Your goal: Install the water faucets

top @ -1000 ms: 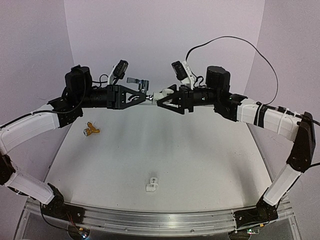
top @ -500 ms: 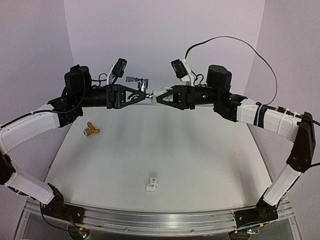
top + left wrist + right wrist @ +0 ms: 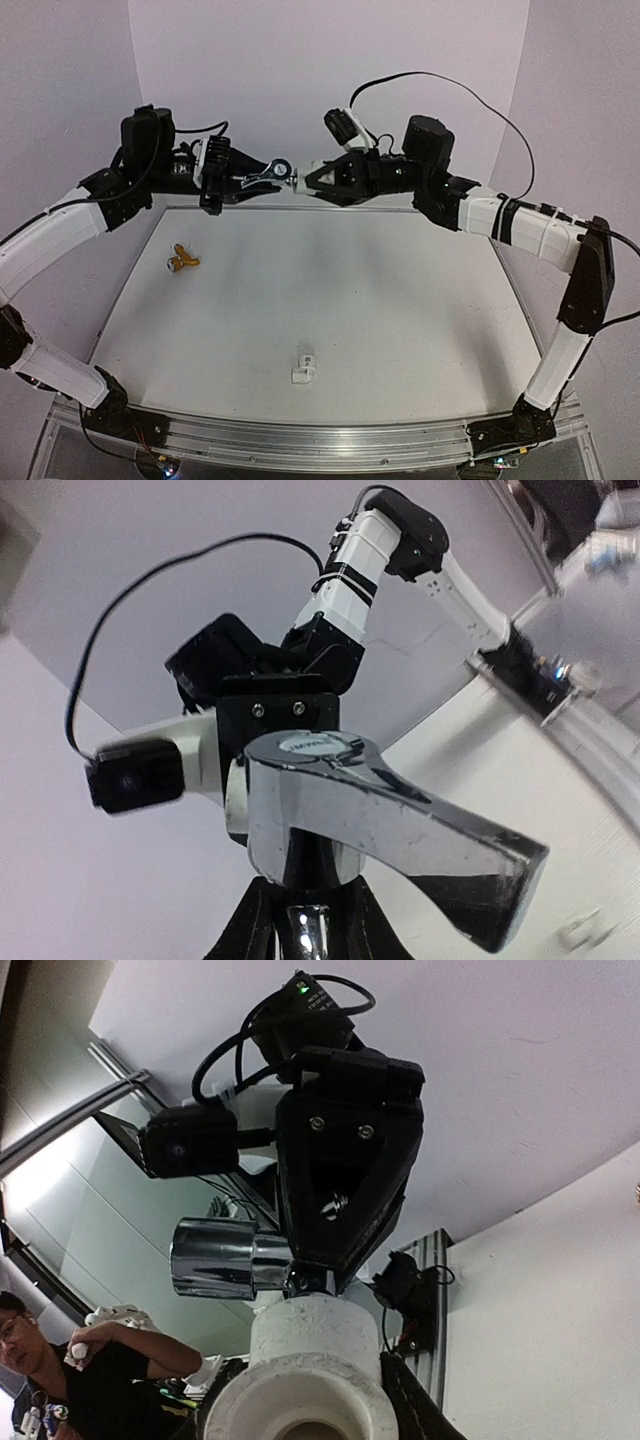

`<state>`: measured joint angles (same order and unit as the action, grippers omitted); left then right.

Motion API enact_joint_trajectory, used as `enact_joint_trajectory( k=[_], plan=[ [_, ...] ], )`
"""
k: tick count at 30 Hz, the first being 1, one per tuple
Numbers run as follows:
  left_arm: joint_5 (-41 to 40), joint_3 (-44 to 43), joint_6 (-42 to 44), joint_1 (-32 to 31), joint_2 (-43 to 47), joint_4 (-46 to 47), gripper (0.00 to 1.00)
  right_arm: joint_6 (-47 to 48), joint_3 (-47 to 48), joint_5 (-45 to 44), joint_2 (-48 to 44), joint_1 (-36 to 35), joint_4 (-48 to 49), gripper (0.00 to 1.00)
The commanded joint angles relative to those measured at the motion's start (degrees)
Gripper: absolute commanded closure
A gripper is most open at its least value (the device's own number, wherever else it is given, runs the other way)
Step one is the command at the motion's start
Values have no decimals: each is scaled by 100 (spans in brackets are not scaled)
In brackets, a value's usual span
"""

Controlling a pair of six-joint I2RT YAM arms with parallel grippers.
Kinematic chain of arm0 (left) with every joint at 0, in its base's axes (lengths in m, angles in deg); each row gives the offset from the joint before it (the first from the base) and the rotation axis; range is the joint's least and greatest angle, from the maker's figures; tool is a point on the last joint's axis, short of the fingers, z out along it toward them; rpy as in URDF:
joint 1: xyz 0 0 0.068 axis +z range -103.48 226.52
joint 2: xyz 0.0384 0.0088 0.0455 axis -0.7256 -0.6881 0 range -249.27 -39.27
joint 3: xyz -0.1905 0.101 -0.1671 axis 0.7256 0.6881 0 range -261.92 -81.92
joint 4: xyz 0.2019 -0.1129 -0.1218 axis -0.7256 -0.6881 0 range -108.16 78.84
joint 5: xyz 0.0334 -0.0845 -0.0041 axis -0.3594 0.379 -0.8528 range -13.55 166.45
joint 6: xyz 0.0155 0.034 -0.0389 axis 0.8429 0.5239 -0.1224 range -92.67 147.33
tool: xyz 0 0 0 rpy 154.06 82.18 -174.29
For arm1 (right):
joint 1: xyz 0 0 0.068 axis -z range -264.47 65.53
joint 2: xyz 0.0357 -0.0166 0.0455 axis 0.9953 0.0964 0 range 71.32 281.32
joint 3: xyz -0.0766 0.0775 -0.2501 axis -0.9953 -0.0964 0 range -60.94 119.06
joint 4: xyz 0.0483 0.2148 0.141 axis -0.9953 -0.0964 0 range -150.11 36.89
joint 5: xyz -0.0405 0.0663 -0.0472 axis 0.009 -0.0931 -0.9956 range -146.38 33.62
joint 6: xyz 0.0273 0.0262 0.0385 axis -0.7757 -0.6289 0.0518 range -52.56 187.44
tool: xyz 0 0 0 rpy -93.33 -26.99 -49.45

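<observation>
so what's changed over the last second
The right tool closed on the white fitting meeting the silver faucet. The left tool, shut on that faucet, rolled, swinging its lever down-left, and both arms shifted slightly left. The brass faucet and the spare white fitting on the table stayed put.

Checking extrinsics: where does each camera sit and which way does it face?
Top external: above and behind the bases, looking down over the table; both arms show, left gripper and right gripper nearly tip to tip.
Left wrist: looks along its own fingers, past the silver faucet, at the right arm.
Right wrist: looks over the white fitting, between its fingers, at the left gripper.
Shared: all three show the silver faucet.
</observation>
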<state>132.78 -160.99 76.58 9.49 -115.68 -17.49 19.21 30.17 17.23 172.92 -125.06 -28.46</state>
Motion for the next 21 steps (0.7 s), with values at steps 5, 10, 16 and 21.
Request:
enact_joint_trajectory(
  k=[5, 10, 16, 21],
  plan=[
    [-1061, -1540, 8219, -226, -136, -3026, 100, -2626, 1827, 45, 1130, 140, 669, 100],
    [-2116, -1386, 10030, -303, -157, -3777, 100, -2521, 1369, -137, 815, 170, 729, 100],
    [-2480, -1124, 10240, -315, 167, -4073, 100, -2890, 1105, -238, 843, 179, 926, 100],
    [-2271, -1067, 8926, -355, 443, -4048, 100, -2891, 733, -320, 587, 275, 919, 64]
  ],
)
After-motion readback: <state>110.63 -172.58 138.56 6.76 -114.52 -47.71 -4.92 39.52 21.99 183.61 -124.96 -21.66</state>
